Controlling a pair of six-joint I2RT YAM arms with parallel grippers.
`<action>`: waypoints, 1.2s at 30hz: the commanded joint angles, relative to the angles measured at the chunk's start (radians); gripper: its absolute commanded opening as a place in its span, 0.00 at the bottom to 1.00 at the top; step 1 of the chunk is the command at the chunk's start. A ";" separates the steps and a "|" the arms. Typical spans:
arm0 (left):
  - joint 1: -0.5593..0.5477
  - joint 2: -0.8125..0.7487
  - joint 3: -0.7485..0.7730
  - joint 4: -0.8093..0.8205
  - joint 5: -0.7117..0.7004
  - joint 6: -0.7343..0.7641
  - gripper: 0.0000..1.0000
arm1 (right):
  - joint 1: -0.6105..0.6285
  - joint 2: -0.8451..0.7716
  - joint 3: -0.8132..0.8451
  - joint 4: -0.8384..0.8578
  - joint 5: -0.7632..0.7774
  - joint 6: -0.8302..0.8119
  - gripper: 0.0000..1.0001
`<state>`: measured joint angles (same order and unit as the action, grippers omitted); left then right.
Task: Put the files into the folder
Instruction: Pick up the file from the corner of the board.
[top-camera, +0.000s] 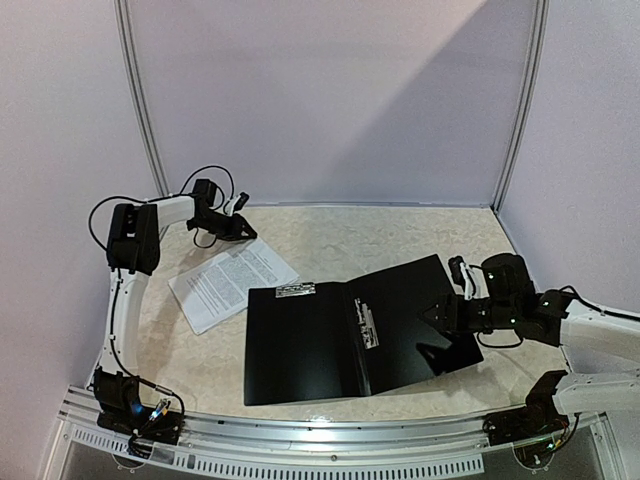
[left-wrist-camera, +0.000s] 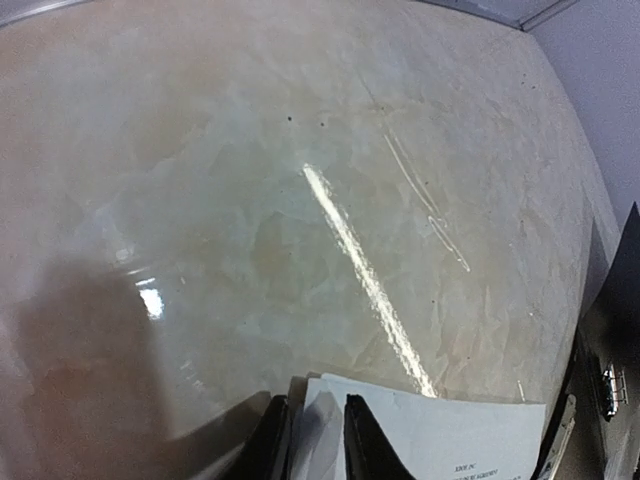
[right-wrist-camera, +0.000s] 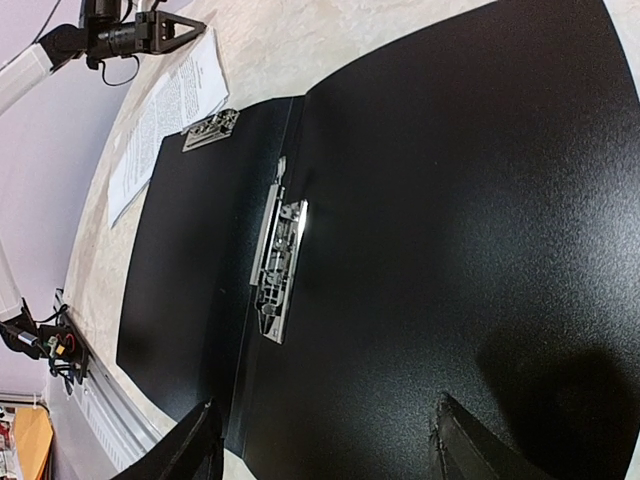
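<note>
Lying open: folder | files beside it | left hand narrow around files' corner | right hand wide

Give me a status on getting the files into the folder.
Done: the folder lies open on the table, clip exposed. In hand: the left claw straddles a corner of the files, jaws not closed on it; the right claw hovers open over the folder. Left: grip, move sheets inside.

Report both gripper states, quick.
Left gripper: jaws narrow around an edge of the files; firm grip cannot be told.
Right gripper: open, empty, over the folder.
</note>
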<state>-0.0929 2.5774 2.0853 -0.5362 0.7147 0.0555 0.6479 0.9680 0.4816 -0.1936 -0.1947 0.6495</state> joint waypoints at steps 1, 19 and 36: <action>0.005 -0.076 -0.025 0.019 0.065 -0.013 0.18 | 0.003 0.003 -0.038 0.035 -0.018 0.015 0.70; -0.002 -0.156 -0.124 0.080 0.104 -0.042 0.00 | 0.004 -0.002 -0.070 0.054 -0.020 0.013 0.70; -0.010 -0.501 -0.127 0.221 -0.143 -0.125 0.00 | 0.003 0.005 -0.089 0.090 -0.028 0.016 0.70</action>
<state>-0.0940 2.1559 1.9484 -0.3752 0.6197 -0.0319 0.6479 0.9688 0.4053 -0.1314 -0.2100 0.6548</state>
